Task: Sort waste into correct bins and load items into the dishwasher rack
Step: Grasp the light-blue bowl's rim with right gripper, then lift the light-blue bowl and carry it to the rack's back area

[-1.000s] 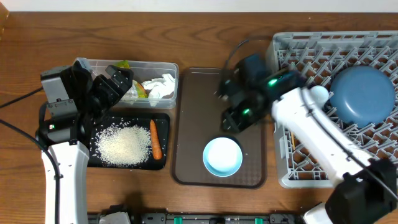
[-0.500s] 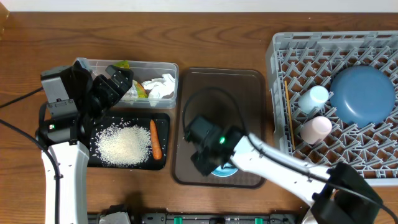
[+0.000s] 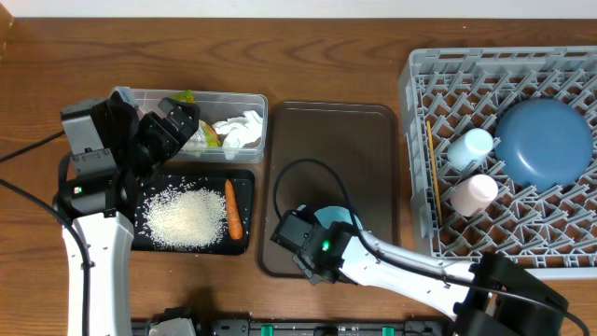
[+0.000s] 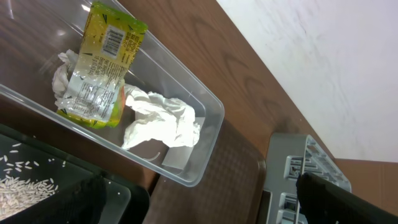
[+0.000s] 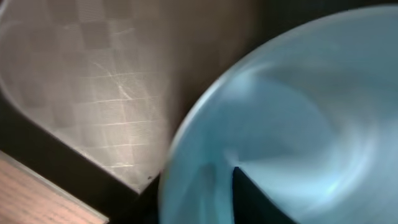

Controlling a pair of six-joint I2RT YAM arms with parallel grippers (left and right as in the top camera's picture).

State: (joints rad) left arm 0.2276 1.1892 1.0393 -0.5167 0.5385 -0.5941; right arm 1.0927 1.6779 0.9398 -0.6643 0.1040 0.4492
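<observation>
The white-and-light-blue bowl (image 3: 338, 221) sits at the near end of the brown tray (image 3: 326, 140), largely covered by my right gripper (image 3: 320, 235). A dark finger appears to reach inside its rim, but the wrist view is too blurred for me to tell whether the jaws pinch it. My left gripper (image 3: 177, 119) hangs spread wide, left of the tray. Risk, as I judge it: a shallow rim hold could let the bowl tip or slip before reaching the dishwasher rack (image 3: 420, 84), right of the tray.
</observation>
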